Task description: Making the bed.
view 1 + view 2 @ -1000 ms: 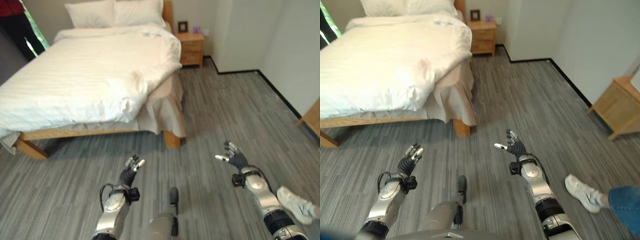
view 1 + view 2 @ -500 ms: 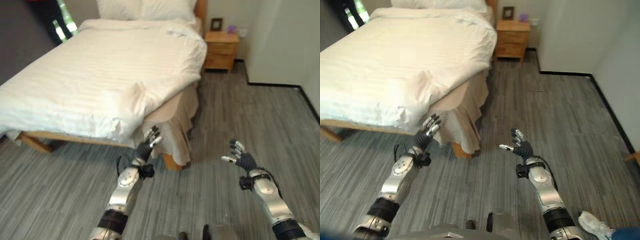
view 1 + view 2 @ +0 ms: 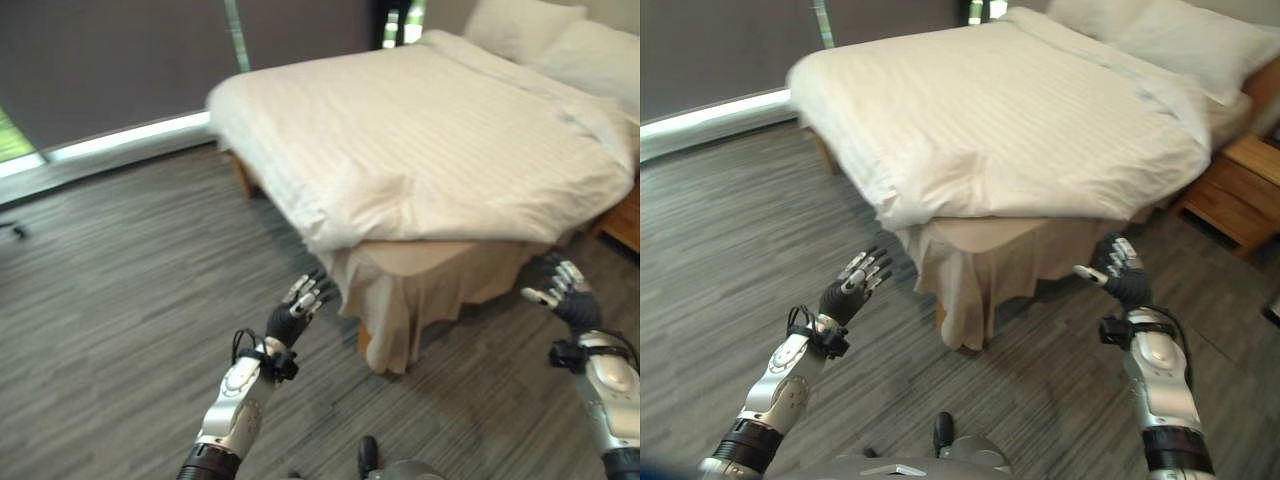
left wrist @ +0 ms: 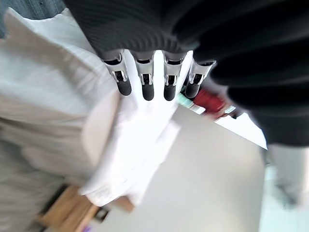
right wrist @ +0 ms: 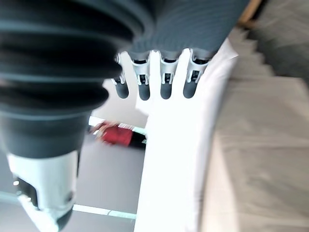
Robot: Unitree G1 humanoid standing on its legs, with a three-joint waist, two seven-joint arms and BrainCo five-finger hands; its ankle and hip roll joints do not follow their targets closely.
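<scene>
**Both hands raised and empty at the near corner of the bed**

The bed (image 3: 440, 130) fills the far right of the scene, its near corner pointing toward the robot. A white duvet (image 3: 990, 120) covers it, pulled back from that corner with a few creases, and two pillows (image 3: 1160, 35) lie at the far right end. Below the duvet edge a beige bed skirt (image 3: 420, 290) hangs down to the grey wood-grain floor (image 3: 120, 290). A wooden nightstand (image 3: 1230, 195) stands at the right, just beside the bed.

The left hand (image 3: 297, 312) is held up near the corner, just left of the skirt, fingers straight and spread, holding nothing. The right hand (image 3: 1118, 272) is raised near the skirt's right side, fingers relaxed and apart, thumb out, also empty. Neither hand touches the bedding.
</scene>
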